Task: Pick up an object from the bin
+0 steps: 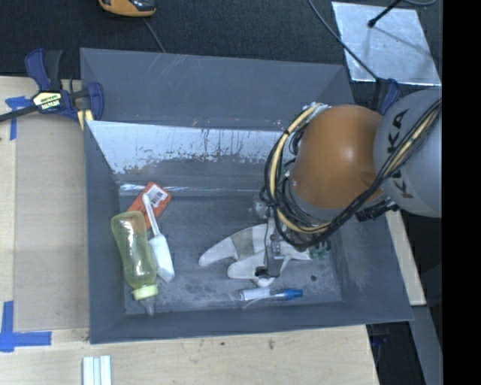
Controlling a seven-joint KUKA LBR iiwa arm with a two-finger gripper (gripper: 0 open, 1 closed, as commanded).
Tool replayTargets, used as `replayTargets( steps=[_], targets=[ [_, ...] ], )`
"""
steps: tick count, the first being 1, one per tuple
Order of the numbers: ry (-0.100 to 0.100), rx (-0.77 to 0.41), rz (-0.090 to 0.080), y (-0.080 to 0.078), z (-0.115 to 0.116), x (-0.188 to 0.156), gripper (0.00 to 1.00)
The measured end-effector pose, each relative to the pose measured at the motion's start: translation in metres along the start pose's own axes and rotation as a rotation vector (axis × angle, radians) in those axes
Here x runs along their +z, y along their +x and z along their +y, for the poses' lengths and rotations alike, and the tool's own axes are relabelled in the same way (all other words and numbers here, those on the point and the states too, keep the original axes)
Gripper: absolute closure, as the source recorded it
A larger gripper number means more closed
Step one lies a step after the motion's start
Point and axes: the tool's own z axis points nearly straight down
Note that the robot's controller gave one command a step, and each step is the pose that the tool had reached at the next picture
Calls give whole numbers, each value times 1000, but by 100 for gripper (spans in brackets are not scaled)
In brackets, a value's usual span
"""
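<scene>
Bottle (pixel 135 256) at left of bin (pixel 210 98), brush (pixel 159 252) against its right, pen (pixel 270 295) by front wall — claw (pixel 264 275) just behind

On the left of the bin's (pixel 218 90) floor I see a clear yellow-green bottle (pixel 135 256) lying on its side, its cap toward the near wall. A white brush-like thing (pixel 161 254) lies just beside it on the right, its thin handle running up to an orange packet (pixel 152 200) with a white label. Along the near wall lies a pale pen (pixel 270 295) with a blue end. Beyond the far rim sits a yellow and black object (pixel 128 6).
</scene>
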Motion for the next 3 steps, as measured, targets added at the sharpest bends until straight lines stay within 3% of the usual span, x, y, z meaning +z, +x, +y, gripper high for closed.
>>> replayTargets(
  steps=[2,3],
  targets=[
    [1,-16,12,2,-1,26,0],
    [1,-59,-5,0,-7,21,0]
  ],
)
